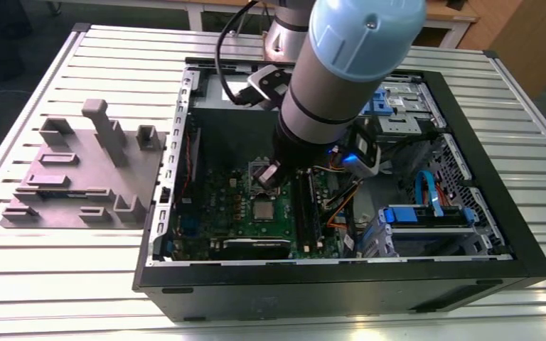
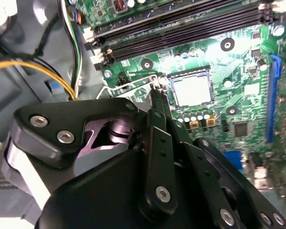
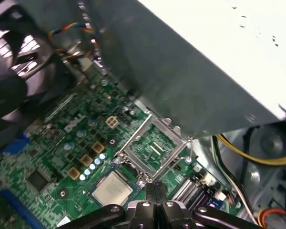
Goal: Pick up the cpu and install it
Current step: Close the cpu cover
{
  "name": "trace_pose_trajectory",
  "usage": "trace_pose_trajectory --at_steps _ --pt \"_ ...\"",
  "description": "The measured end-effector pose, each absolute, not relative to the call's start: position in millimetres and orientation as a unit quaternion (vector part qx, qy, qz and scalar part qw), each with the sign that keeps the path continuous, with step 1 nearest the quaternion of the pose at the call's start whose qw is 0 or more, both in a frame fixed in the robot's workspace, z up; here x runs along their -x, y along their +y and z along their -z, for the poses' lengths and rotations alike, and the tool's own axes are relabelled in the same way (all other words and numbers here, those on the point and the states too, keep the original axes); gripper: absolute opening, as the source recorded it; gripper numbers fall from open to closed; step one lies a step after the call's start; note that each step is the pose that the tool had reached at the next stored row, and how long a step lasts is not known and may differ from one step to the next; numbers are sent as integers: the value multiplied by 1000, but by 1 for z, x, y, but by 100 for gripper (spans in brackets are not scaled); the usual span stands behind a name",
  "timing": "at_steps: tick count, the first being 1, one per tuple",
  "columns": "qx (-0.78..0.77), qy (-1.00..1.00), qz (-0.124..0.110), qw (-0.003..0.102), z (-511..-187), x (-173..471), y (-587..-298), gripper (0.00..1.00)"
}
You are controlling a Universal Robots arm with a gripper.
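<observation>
Just beside closed jaws, cpu (image 3: 113, 188) unheld

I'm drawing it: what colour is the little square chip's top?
Silvery-grey; the cpu shows best in the second wrist view.

Our exterior view sits up high, looking down at an angle over the whole open PC case (image 1: 349, 288) on the counter (image 1: 65, 284). Both wrist views hang in close above the motherboard (image 3: 62, 143), looking past the gripper (image 3: 155, 187), and we get the cpu (image 2: 191, 90) in both.
</observation>
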State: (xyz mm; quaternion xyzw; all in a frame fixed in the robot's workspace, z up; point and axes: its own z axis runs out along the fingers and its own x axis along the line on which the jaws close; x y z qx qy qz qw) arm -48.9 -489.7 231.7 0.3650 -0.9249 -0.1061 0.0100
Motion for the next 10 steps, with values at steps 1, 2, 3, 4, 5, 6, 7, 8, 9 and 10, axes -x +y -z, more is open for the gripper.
trace_pose_trajectory --at_steps 1,2,3,4,5,6,7,8,9,10 --pt "-373 -922 106 11 -232 49 -490 10" --pt "-381 -918 106 12 -231 49 -490 10" --pt "-388 -916 106 13 -231 49 -490 10" --pt "-390 -914 106 13 -231 48 -490 10" --pt "-391 -914 106 13 -231 47 -490 10" --pt "-391 -914 106 13 -231 45 -490 10" --pt "-392 -914 106 13 -231 43 -489 10" --pt "-392 -914 106 13 -231 41 -489 10" --pt "-393 -913 106 13 -231 39 -489 10" --pt "-393 -913 106 13 -231 37 -489 10"
